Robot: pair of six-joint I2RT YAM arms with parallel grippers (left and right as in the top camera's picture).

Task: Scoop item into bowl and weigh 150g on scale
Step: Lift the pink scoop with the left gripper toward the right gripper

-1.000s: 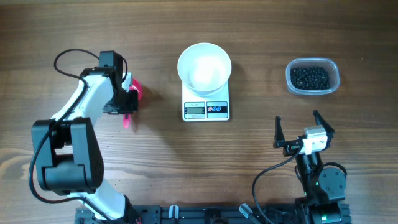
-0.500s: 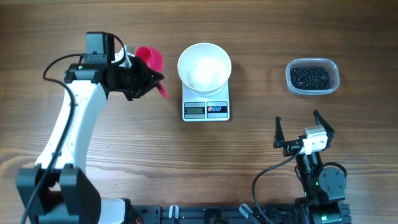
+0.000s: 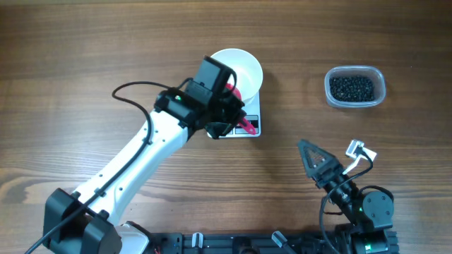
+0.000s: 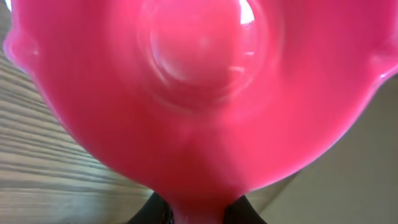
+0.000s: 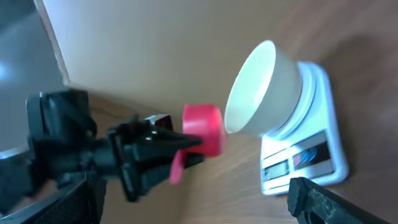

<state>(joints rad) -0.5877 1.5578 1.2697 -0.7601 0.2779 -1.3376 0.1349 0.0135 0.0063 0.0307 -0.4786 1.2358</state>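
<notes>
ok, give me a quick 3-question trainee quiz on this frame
1. True or false: the bowl sits on the scale.
2. Short answer: where are the beans right now?
3. Pick one. The left fingers grip: A) the bowl, B) the pink scoop, C) nothing.

Key
1. True.
2. In the clear tub, which stands apart from the scale, to its right in the overhead view.
3. B. The scoop is held up next to the bowl.
</notes>
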